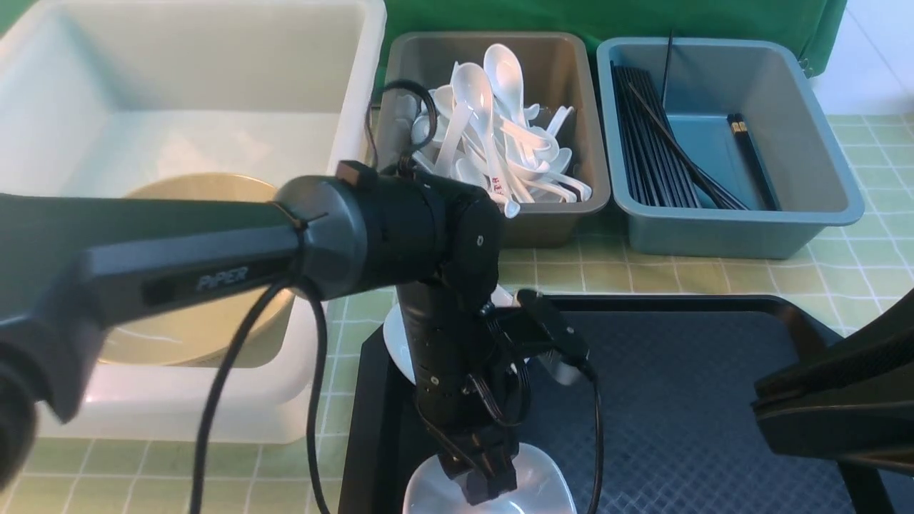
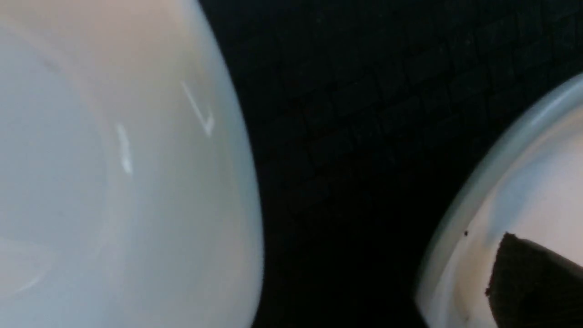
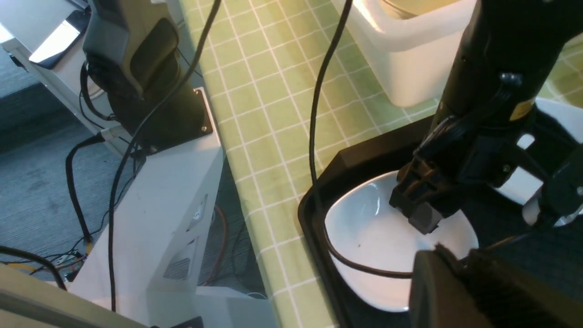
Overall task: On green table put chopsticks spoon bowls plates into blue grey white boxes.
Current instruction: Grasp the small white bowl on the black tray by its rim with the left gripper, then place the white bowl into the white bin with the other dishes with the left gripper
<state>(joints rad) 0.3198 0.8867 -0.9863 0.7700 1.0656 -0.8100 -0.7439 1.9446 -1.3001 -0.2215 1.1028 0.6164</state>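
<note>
Carefully now: your left pincer (image 1: pixel 488 491) sits at the near plate (image 1: pixel 550 485) on the black tray (image 1: pixel 678 400), open or gripping you cannot tell; a shallow bite could let that glossy rim slip

Left arm (image 1: pixel 178 264) is showing as a matte black-grey boxy link running into a round collar (image 1: pixel 335 232), carrying pale PiPER lettering (image 1: pixel 223 278), a thin cable tie (image 1: pixel 300 223) and a small brown block (image 1: pixel 351 172) on top. Loose black cables (image 1: pixel 214 400) are looping along it, and a black camera bracket (image 1: pixel 553 332) is sticking out lower down. In the right wrist view a yellow sticker (image 3: pixel 521 108) is showing on that arm, its dark olive base (image 3: pixel 132 54) is sitting on a black plate (image 3: pixel 182 123) with corner screws, and the right arm (image 1: pixel 835 407) is showing plain black, wedge-shaped, at the right.
</note>
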